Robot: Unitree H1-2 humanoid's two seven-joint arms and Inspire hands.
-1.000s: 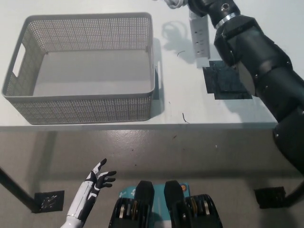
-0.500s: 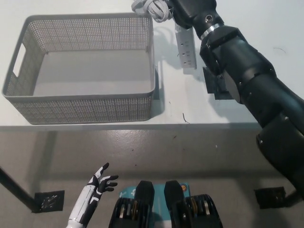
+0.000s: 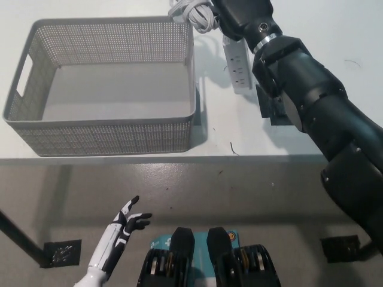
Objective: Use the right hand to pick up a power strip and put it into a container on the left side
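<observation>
Since the earlier frame the power strip has travelled to the left, from above the black mat toward the right wall of the container, and the black right arm has come across with it. Now the strip hangs nearly upright just beside that wall, outside it, with its coiled white cable bunched at the top edge of the view, about over the container's back right corner. Its upper end goes under the right hand, which lies mostly at the frame edge; I judge that the fingers are holding the strip, because it seems lifted off the white bench, but the fingers themselves I cannot see clearly. The left hand rests low at the lower left, below the bench edge, with its fingers spread and holding nothing. For the task, the pick-up looks done and the carry is well along. What is left is to bring the strip over the grey mesh wall, lower it into the container, which holds nothing visible yet, and release it.
</observation>
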